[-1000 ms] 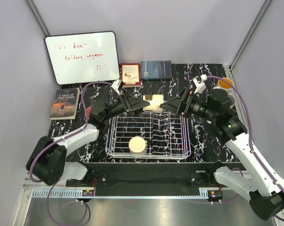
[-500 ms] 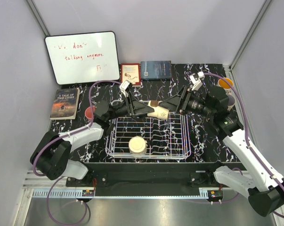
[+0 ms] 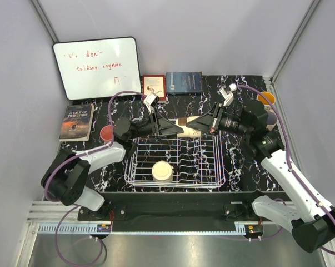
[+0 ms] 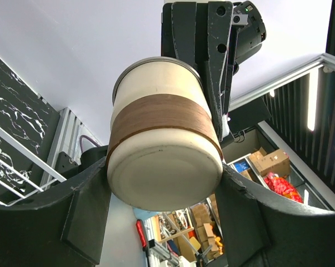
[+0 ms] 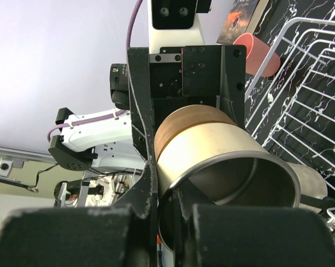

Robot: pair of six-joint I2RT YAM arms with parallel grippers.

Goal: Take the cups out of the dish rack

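the banded cup [image 3: 187, 127] has risen slightly, gripped by left pincer [image 3: 175, 129] and right pincer [image 3: 199, 123].

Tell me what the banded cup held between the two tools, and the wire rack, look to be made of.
The cup: matte cream body, perhaps coated metal or plastic, with a brown wood-grain band; its rim and inside look like brushed steel in the right wrist view. The dish rack: thin wire with a white coating, probably coated metal.
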